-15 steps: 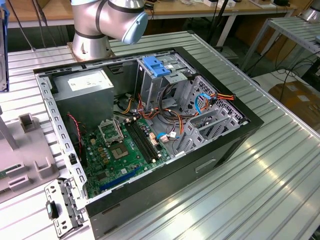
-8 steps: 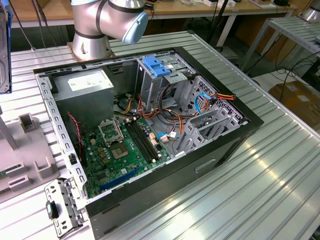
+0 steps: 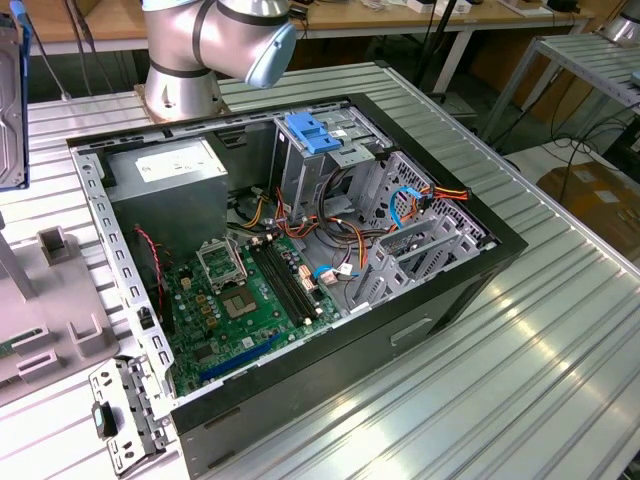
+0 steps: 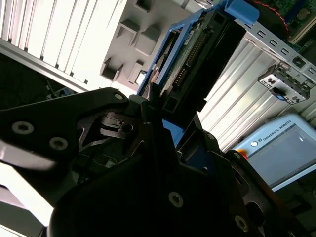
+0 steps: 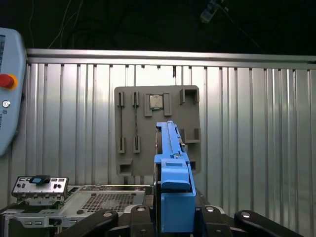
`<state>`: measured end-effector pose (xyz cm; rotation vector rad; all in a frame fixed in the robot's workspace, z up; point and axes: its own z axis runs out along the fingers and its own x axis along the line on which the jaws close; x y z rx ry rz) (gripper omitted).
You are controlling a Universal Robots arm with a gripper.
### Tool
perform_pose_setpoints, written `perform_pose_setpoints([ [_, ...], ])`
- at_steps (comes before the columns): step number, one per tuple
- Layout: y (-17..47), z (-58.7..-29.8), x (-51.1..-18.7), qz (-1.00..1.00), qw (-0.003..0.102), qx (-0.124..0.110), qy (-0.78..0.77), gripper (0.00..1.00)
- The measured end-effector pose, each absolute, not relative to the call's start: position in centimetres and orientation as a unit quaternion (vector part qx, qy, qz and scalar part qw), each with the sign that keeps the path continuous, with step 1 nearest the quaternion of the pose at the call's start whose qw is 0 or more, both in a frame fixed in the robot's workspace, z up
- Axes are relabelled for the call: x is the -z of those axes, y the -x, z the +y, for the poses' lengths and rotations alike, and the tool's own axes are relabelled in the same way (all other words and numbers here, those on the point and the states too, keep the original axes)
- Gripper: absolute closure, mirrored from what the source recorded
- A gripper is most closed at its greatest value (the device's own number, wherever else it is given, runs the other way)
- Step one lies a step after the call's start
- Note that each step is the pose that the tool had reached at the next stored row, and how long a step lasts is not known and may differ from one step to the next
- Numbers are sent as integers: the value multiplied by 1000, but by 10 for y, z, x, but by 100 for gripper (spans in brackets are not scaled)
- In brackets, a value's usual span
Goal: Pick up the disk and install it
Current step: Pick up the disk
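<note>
Silver disk [image 3: 8, 110] with blue rails is at the far edge of the exterior view's left, up off the table [image 3: 560, 330], near the grey fixture tray [image 3: 50, 300] and well apart from the open PC case [image 3: 440, 290]. In both wrist views the gripper [image 5: 175, 215] is clamped on the disk. It stands on edge, one blue rail toward the first wrist camera and its connector row visible in the second wrist view. Judged from that, the pick is done and the install is not, since the disk is outside the case. Moving right in the exterior view come the power supply [image 3: 165, 170], the motherboard [image 3: 245, 300], then the metal drive cage [image 3: 335, 180] with the blue handle [image 3: 318, 133] on top. Can't tell whether its bay is free. On writing, the white sticker on the power supply has print too small to read. The teach pendant [image 4: 281, 148] carries a line of maker's print, not read out.
</note>
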<state>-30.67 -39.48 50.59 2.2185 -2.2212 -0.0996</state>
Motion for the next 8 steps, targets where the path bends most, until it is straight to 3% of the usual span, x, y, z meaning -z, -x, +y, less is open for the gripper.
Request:
perform_pose_setpoints([
  [8, 298, -404, -505, -707, 1, 33, -706, 63],
])
